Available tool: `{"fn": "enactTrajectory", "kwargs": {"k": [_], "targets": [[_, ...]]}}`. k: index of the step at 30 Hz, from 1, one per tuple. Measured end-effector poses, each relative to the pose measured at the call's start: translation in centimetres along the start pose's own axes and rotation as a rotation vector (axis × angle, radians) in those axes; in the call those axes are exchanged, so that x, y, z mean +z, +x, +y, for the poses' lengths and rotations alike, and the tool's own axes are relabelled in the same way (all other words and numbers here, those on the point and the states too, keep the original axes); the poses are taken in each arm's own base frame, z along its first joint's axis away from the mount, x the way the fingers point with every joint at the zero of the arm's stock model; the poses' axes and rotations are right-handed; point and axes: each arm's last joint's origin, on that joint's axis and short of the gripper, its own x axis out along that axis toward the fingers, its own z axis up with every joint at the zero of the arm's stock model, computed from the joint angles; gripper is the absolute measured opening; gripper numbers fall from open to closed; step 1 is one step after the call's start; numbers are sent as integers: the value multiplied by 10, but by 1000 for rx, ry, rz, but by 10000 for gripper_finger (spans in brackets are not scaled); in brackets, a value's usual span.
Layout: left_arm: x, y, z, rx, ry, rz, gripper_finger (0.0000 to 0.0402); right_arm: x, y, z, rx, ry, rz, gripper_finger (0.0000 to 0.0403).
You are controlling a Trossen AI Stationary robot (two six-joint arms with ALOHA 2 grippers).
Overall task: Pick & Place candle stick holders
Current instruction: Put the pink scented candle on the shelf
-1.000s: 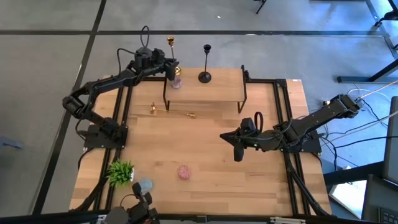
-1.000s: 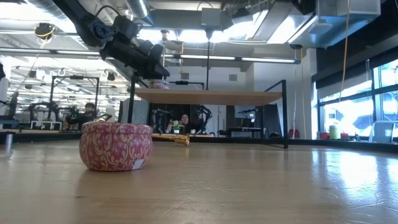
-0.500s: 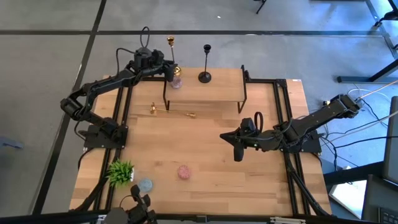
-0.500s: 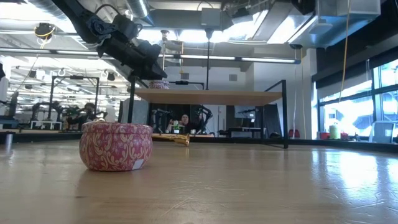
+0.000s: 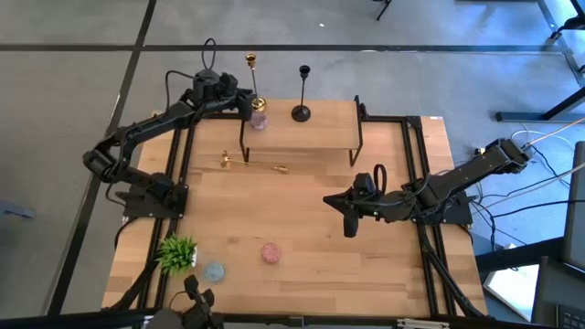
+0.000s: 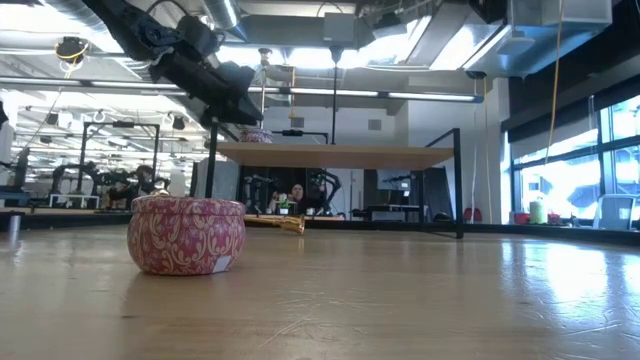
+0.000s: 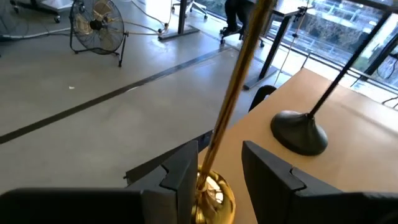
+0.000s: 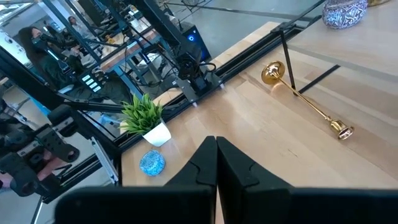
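Observation:
A gold candlestick (image 5: 252, 82) stands upright on its round base (image 7: 214, 194) at the left end of a raised wooden shelf (image 5: 311, 132). A black candlestick (image 5: 303, 91) stands on its base (image 7: 298, 132) next to it. A second gold candlestick (image 5: 251, 164) lies on its side on the table in front of the shelf, and it also shows in the right wrist view (image 8: 308, 101). My left gripper (image 7: 221, 168) is open, a finger on either side of the standing gold stem just above the base. My right gripper (image 5: 347, 219) is shut and empty over the table's middle right.
A patterned tin (image 5: 259, 120) sits on the shelf by the gold base. A pink tin (image 5: 270, 252), a small green plant (image 5: 177, 250) and a blue object (image 5: 213, 271) are on the near left of the table. The shelf's black legs (image 5: 359, 137) stand on the table.
My left gripper has drawn back a little toward the table's left edge, away from the gold candlestick, which stays upright on the shelf.

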Motion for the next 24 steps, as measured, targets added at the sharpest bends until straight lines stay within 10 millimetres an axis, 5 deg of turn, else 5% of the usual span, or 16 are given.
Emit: {"fn": "enactTrajectory", "kwargs": {"k": [14,24], "targets": [[-8,-38,-9,8,-17,198,121,1,1,-1,-5,-10,-3,1],[10,-82,-22,2,-22,83,121,1,1,-1,8,-10,8,1]]}}
